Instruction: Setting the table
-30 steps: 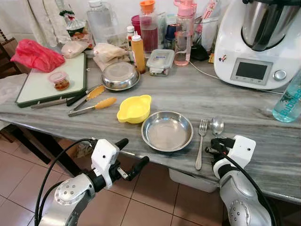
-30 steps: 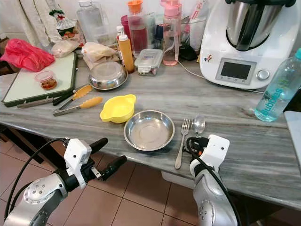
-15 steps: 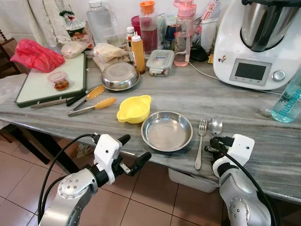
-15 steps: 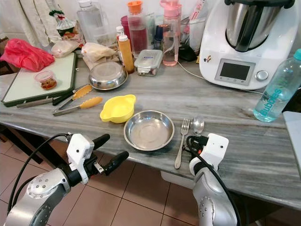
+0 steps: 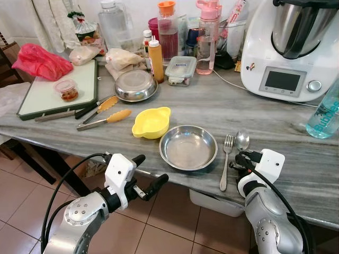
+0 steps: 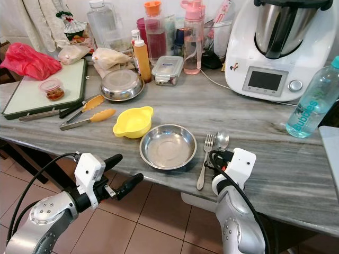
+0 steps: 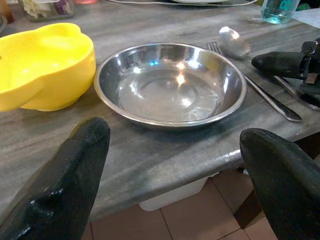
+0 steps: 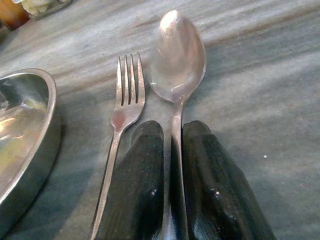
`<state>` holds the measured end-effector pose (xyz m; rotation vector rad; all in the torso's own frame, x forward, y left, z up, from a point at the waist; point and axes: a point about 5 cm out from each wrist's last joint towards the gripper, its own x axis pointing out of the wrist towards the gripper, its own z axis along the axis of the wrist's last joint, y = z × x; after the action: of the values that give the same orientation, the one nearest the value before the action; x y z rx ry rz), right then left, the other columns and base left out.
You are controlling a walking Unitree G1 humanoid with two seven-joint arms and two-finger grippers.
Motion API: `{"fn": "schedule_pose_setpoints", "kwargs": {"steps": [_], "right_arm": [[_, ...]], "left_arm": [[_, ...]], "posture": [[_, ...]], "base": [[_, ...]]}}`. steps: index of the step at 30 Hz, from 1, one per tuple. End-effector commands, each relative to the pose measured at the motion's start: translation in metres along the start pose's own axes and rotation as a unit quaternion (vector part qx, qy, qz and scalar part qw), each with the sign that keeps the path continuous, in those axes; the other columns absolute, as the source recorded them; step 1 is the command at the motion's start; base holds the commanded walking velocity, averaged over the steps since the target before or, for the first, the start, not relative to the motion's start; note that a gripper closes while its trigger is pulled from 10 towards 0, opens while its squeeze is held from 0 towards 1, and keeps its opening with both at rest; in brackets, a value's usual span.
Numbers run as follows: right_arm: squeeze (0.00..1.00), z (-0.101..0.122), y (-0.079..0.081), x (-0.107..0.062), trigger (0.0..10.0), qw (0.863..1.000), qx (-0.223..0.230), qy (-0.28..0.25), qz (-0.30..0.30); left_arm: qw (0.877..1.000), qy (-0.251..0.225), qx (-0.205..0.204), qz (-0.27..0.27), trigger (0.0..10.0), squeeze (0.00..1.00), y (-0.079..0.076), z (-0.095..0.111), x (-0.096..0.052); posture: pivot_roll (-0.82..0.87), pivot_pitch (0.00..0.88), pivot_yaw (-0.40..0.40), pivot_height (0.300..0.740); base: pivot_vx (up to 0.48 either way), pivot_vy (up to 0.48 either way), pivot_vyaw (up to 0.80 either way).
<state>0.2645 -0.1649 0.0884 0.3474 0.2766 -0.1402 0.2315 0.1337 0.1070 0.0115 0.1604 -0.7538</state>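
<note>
Steel catches the light all along the near edge of the grey worktop (image 5: 275,114): a round plate (image 5: 188,147), a fork (image 5: 226,159) just to its right, and a spoon (image 8: 177,65) beside the fork. I have the right claw (image 8: 172,150) low on the worktop, its two black fingers (image 8: 142,165) pressed together on the spoon's thin handle, with the bowl of the spoon lying flat ahead of them and roughly parallel to the fork. So I judge the step in hand is laying the spoon to the right of the plate, and the setting looks close to done. The left claw (image 5: 145,174) hovers just off the near worktop edge, a little above its height, with its fingers (image 7: 70,170) spread wide and nothing between them, pointing toward the plate and the yellow bowl (image 5: 151,122) behind it. My next move, as I see it, calls for parting the right fingers gently so the spoon does not skid into the fork, then drawing the arm straight back without catching the handle.
</note>
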Motion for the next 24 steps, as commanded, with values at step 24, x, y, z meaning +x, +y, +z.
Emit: {"fn": "schedule_pose_setpoints", "kwargs": {"steps": [24], "right_arm": [[1.0,-0.0295,-0.0103,-0.0026,10.0,0.996,-0.028,0.078,-0.019]], "left_arm": [[1.0,0.022,0.003,0.0,10.0,0.0,0.0036,-0.0116,-0.0013]], "posture": [[-0.05,0.045,0.078,0.74]], "base": [[0.0,0.0,0.0]]}}
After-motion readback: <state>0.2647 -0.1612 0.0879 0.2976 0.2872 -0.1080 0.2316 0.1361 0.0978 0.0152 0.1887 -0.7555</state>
